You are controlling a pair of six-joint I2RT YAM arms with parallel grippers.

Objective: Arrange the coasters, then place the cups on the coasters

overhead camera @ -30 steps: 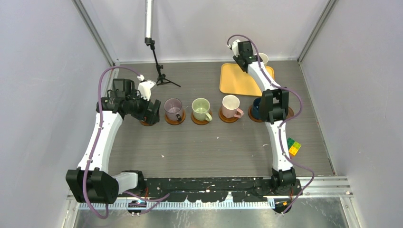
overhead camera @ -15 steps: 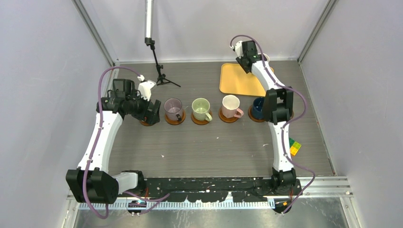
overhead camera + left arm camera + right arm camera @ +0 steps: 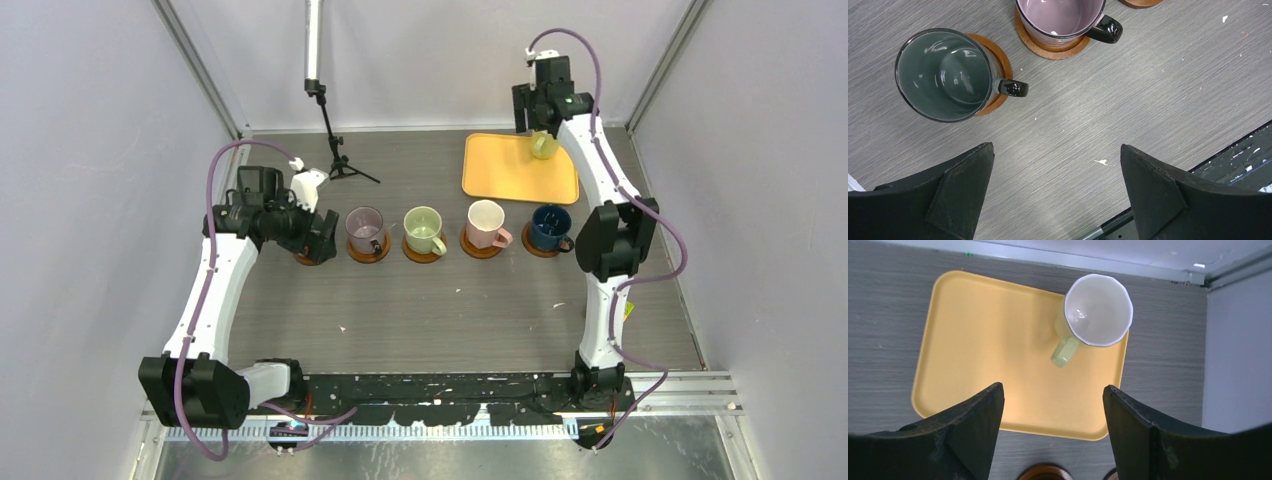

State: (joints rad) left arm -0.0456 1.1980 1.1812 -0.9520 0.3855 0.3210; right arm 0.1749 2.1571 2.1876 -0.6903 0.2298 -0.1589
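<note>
Four cups stand in a row on brown coasters: mauve, light green, pink and navy. A dark green cup sits on its coaster at the left end, with the mauve cup beside it. My left gripper hangs open and empty just near of the dark green cup; it shows from above as the left gripper. The pale yellow cup stands upright at the far right corner of the tray. My right gripper is open above the tray, holding nothing.
The yellow-orange tray lies at the back right. A black stand rises at the back left. A multicoloured block peeks from behind the right arm. Grey walls close in both sides. A coaster rim shows below the tray.
My right gripper has lifted and swung right over the tray's far edge, and its jaws have spread wider. The left arm has not moved.
</note>
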